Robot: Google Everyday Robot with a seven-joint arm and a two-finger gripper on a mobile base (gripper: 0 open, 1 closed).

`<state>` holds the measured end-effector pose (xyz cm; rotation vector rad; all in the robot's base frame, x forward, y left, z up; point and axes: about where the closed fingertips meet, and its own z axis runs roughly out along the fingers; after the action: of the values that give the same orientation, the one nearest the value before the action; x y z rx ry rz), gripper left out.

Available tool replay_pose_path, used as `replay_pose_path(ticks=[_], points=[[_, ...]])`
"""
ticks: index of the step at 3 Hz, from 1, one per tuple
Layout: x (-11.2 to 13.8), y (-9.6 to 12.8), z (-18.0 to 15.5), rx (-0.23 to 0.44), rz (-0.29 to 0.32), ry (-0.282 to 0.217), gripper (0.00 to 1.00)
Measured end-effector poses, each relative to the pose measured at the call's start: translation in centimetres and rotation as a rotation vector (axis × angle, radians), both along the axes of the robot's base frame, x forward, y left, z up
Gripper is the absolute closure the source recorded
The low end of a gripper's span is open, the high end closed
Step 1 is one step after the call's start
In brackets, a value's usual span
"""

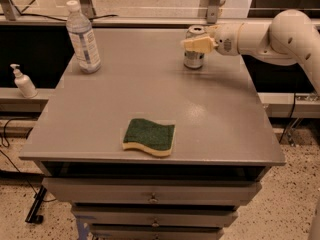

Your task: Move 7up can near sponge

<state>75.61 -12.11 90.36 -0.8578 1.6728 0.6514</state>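
The 7up can (pixel 193 58) is a small silvery can standing upright at the far right of the grey table (pixel 150 89). My gripper (pixel 194 42) reaches in from the right on a white arm and sits at the can's upper part, overlapping it in the camera view. The sponge (pixel 149 136), dark green on top over pale yellow foam, lies flat near the table's front edge, well in front of the can and a little to its left.
A clear plastic water bottle (pixel 83 38) stands at the table's far left. A white pump bottle (pixel 23 82) sits on a lower ledge left of the table. Drawers (pixel 150 198) run below the table front.
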Motion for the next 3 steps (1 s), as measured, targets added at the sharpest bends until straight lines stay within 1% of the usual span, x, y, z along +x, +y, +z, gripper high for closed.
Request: replay_pose_path(ticks=[1, 2, 3], points=[[-0.3, 0.2, 0.0, 0.003, -0.017, 0.011, 0.65], [-1.5, 0.7, 0.4, 0.018, -0.025, 0.03, 0.88], [-4.3, 2.6, 2.3, 0.079, -0.007, 0.058, 1.0]])
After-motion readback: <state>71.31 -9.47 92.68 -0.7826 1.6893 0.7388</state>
